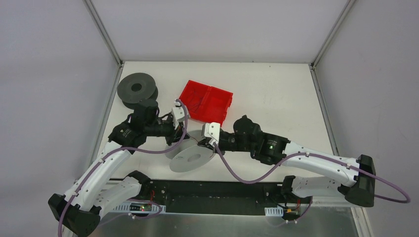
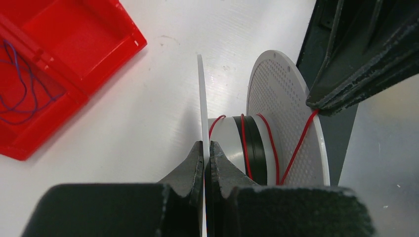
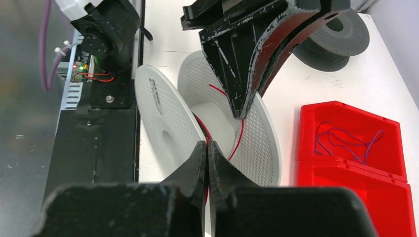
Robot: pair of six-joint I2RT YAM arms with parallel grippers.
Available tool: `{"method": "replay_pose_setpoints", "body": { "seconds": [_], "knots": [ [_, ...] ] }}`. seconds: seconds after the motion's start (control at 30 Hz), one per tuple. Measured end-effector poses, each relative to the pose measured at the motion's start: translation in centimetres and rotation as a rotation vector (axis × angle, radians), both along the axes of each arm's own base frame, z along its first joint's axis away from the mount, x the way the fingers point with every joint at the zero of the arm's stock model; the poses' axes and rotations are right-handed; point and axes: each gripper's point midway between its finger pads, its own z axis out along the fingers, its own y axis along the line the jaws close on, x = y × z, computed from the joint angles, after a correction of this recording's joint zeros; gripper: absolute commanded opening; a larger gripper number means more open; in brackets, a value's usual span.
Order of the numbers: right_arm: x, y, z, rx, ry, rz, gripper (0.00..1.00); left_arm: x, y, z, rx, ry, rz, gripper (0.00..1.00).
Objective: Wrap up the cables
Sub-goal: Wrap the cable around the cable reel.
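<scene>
**Both grippers engaged at the white spool**

The left gripper (image 2: 207,148) is clamped on the thin rim of one flange of the white spool (image 2: 286,98). In the left wrist view that flange appears edge-on, running straight into the pinch between the two fingers. The right gripper (image 3: 206,145) has its jaws pressed together on the red cable (image 2: 296,148). The left wrist view shows the cable ending at the fingertips of this gripper.

**Spool.** The spool sits near the middle of the table (image 1: 276,98), just in front of the arm bases, between the two wrists. Both flanges are perforated and stand close to upright. Whether the rims bear on the table cannot be determined.

**Red cable.** Several turns lie around the hub between the flanges. A black band also circles the hub, between the turns. From the hub, the free length crosses the inner face of the flange that is not gripped and rises to the right gripper.

**Other cables.** Thin blue-violet cables (image 3: 346,143) lie in loose curls in one compartment of the red tray (image 1: 220,98). The adjoining compartment shows only its bare floor. The tray rests on the table just beyond the spool, apart from it.

**Other items.** A dark grey spool lies flat at the far left corner of the table, well apart from the white spool.
</scene>
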Motion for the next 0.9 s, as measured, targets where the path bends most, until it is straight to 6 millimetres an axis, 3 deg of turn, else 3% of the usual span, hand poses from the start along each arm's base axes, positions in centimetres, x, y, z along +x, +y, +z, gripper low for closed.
{"method": "replay_pose_setpoints", "body": {
  "seconds": [0.23,0.6,0.77,0.9],
  "knots": [
    [0.2,-1.5,0.2,-0.019,0.013,-0.001,0.02,-0.2,-0.9,0.6,-0.019,-0.093,-0.130,0.00],
    [1.8,-3.0,-4.0,-0.125,0.009,-0.059,0.00,0.1,-2.0,0.1,-0.014,-0.103,-0.243,0.00],
    [1.9,-3.4,-6.7,-0.095,0.004,-0.075,0.00,0.3,-2.1,-0.3,-0.003,-0.096,-0.260,0.00],
    [1.9,-3.4,-7.4,-0.016,-0.038,-0.072,0.00,0.1,-2.5,-0.3,-0.016,-0.078,-0.291,0.00]
  ]
}}
